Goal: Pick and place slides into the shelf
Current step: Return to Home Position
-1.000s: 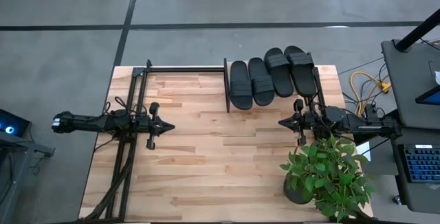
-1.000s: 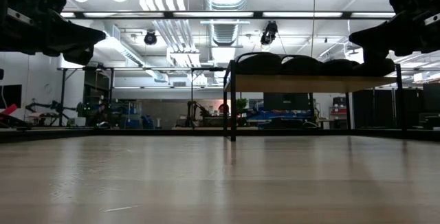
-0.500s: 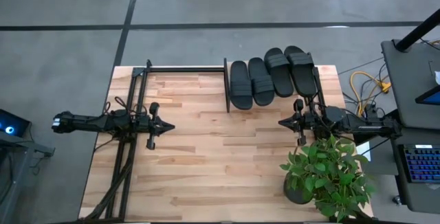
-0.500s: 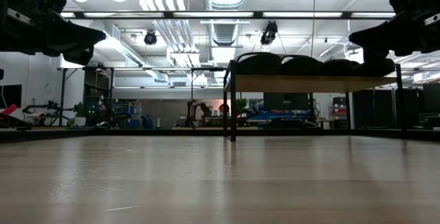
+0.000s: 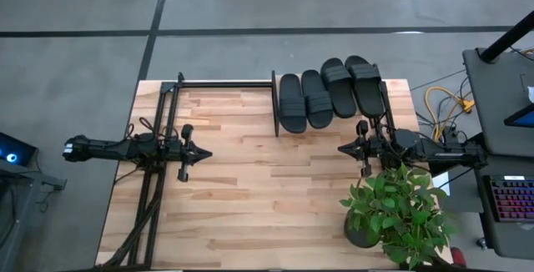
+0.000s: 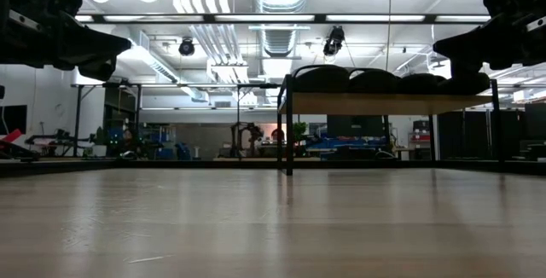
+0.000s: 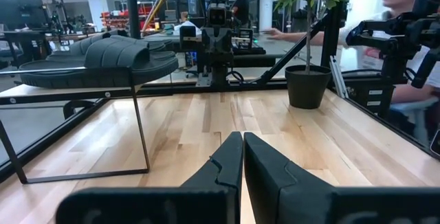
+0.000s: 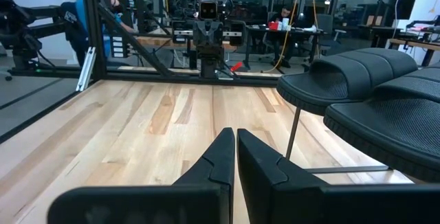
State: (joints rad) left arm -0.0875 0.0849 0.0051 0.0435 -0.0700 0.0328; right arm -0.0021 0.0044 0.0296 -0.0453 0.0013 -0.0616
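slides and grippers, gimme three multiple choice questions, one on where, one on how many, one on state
1. Where are the slides? A on top of the shelf; B under it; C in a gripper.
2. How many slides show? A two; B three; C four.
3. How do the left gripper and right gripper stand? A both open; B both shut and empty; C one shut on a slide.

Answers: 1 A, the high view shows them lying across the shelf top. 2 C, four lie side by side there. 3 B, each wrist view shows its fingers pressed together with nothing between.
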